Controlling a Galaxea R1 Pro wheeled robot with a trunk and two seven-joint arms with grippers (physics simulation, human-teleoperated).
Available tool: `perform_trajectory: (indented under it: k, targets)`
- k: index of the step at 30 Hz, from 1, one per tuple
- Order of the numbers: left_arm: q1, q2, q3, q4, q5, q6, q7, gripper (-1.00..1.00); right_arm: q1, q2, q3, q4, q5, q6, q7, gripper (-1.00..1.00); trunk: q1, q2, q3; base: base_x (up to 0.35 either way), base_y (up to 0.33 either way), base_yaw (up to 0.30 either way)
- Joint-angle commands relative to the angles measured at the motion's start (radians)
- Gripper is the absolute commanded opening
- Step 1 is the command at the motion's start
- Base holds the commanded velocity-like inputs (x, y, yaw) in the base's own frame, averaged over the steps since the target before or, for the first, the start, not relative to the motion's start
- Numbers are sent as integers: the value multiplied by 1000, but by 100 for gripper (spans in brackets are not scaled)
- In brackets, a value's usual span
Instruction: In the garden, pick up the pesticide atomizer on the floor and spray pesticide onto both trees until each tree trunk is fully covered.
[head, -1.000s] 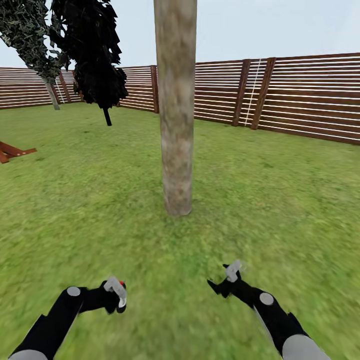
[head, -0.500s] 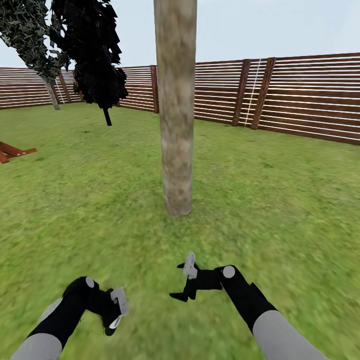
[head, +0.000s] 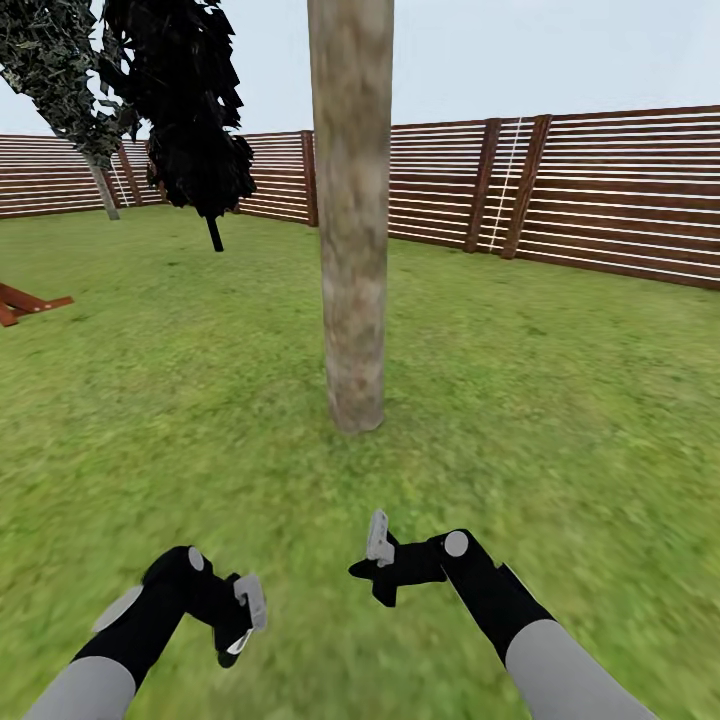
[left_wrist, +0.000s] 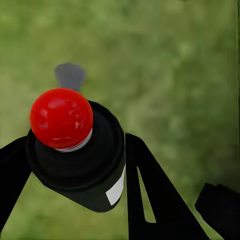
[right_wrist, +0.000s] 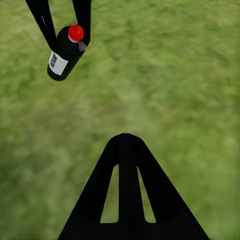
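The thick grey-beige tree trunk rises from the grass straight ahead of me. The second tree stands far off at the back left by the fence. My left gripper hangs low at the left, shut on the pesticide atomizer, a black bottle with a red cap and a white label. From the right wrist, the atomizer hangs tilted between the left gripper's dark fingers. My right gripper hovers over the grass short of the trunk's base. Its fingers are shut together on nothing.
Green lawn spreads all around the trunk. A brown slatted fence closes the back and right. Dark jagged foliage hangs at the upper left. A red-brown wooden piece lies at the left edge.
My right arm swung left toward the middle, below the trunk. My left arm drew back and turned, so the atomizer's red cap no longer shows from the head.
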Motion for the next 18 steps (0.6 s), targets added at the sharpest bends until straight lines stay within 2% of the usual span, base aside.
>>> perform_trajectory:
  k: [1, 3, 4, 7, 9, 10, 11, 14, 18]
  targets:
    - [0, -4, -17, 0, 0, -2, 1, -100, 0, 0, 0, 0, 0, 0, 0, -100, 0, 0, 0, 0, 0, 0]
    - [1, -12, -54, 0, 1, -3, 2, -100, -1, 1, 0, 0, 0, 0, -1, -100, 0, 0, 0, 0, 0, 0]
    - [1, -27, -68, -1, 0, -3, 4, -100, -1, 1, 0, 1, 0, 0, 0, -100, 0, 0, 0, 0, 0, 0]
    - [0, -64, -76, -2, -1, -3, 7, -100, -2, 1, 0, 1, -1, 0, 0, -100, 0, 0, 0, 0, 0, 0]
    - [0, -118, -78, -7, -1, -2, 10, -100, -2, 3, 0, 3, -1, 0, -1, -100, 0, 0, 0, 0, 0, 0]
    - [-2, -154, -79, -11, -5, 0, 12, -100, -2, 3, 1, 3, -1, 0, 0, -100, 0, 0, 0, 0, 0, 0]
    - [-6, -167, -79, -14, -4, 0, 13, -100, -2, 4, 1, 3, -1, 0, 0, -100, 0, 0, 0, 0, 0, 0]
    - [-9, -181, -78, -16, -3, 0, 25, -100, -2, 5, 1, 3, -2, 0, 1, -100, 0, 0, 0, 0, 0, 0]
    - [-10, -184, -78, -17, -1, 0, 29, -100, -2, 6, 2, 4, -3, 0, 1, -100, 0, 0, 0, 0, 0, 0]
